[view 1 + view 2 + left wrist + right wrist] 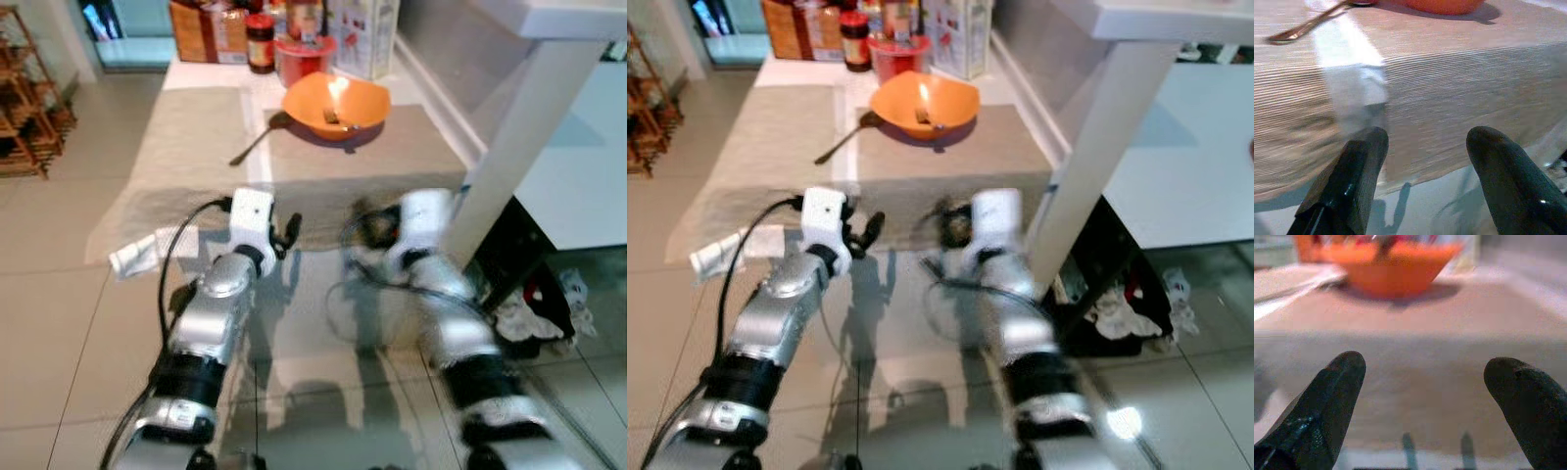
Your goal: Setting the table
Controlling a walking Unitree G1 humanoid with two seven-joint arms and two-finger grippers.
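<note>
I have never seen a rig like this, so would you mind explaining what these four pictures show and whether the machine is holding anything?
This is a humanoid robot with two silver arms, each ending in two black fingers. The two wide pictures come from cameras in its head, looking down at a table. The other two come from cameras on its wrists, looking along the fingers. The left gripper and right gripper are both open and hold nothing, near the table's front edge. On the beige placemat sits an orange bowl with a spoon beside it. Jars and boxes stand at the far end.
</note>
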